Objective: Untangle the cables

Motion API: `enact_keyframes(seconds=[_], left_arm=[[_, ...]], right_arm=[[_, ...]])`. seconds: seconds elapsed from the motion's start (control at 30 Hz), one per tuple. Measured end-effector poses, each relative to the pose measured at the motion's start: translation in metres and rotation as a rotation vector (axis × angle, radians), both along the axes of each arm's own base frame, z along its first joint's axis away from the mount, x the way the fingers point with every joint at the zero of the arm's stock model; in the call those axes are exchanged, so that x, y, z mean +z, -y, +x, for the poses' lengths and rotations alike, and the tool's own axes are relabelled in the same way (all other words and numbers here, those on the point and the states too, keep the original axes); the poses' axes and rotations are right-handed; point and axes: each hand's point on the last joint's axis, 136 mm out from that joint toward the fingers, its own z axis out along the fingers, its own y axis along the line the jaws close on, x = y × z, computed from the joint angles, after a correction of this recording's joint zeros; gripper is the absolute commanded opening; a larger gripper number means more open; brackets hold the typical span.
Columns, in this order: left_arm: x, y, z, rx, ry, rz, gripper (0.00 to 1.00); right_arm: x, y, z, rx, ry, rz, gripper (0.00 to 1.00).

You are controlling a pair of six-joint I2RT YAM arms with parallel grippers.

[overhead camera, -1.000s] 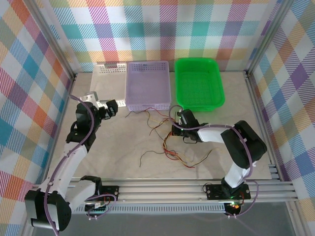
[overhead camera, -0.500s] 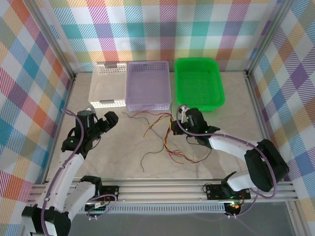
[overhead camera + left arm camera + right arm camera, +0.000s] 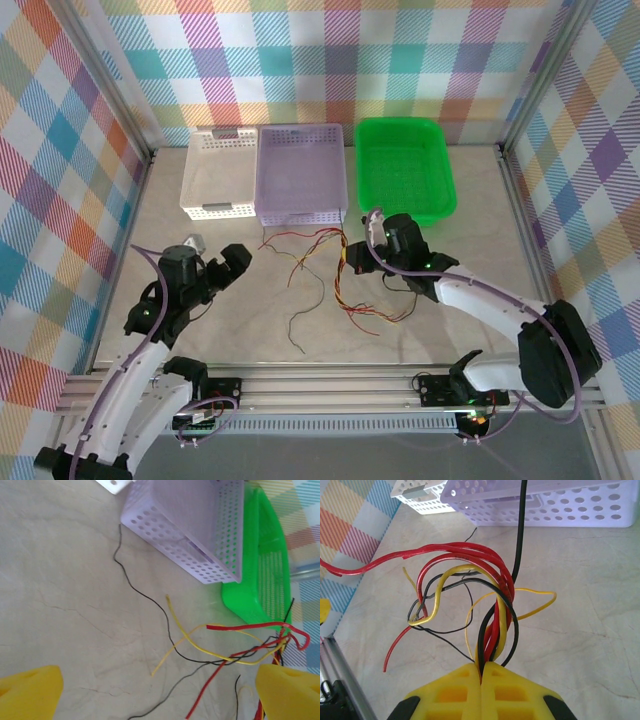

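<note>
My right hand (image 3: 481, 676) pinches the thin red, yellow and black cables (image 3: 470, 587) just in front of the lilac perforated plastic basket (image 3: 302, 178). Their loose ends trail across the bench (image 3: 230, 215) toward my left hand (image 3: 237, 260), which is spread wide.

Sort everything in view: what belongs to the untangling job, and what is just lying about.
Job in hand:
cables
right gripper, shut on the cables
left gripper, open

Lying about:
white basket
purple basket
green tray
</note>
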Motion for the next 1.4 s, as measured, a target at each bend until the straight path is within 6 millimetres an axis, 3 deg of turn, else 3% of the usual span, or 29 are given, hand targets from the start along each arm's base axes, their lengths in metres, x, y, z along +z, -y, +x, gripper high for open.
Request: enact_keyframes(seconds=[0.27,0.5,0.83,1.0,1.23,1.4], left_arm=[[0.008,0.022,-0.012,-0.072,0.024,-0.022,0.97],[0.008,0.056,-0.02,-0.177,0.026,-0.043,0.97],[0.015,0.101,-0.026,-0.308,0.084,-0.064,0.98],[0.011,0.108,-0.026,-0.326,0.101,-0.052,1.0],[0.021,0.111,-0.017,-0.321,0.168,-0.042,1.0],[0.012,0.118,-0.009,-0.327,0.158,-0.023,0.98]], right_arm=[[0.014,0.003,-0.017,0.044,-0.01,0.022,0.0],[0.022,0.002,-0.024,0.076,-0.009,0.031,0.0],[0.059,-0.017,-0.027,0.181,0.02,0.1,0.0],[0.062,-0.029,-0.036,0.266,-0.02,0.133,0.0],[0.058,-0.038,-0.046,0.359,-0.08,0.149,0.0],[0.059,-0.039,-0.052,0.392,-0.098,0.159,0.0]])
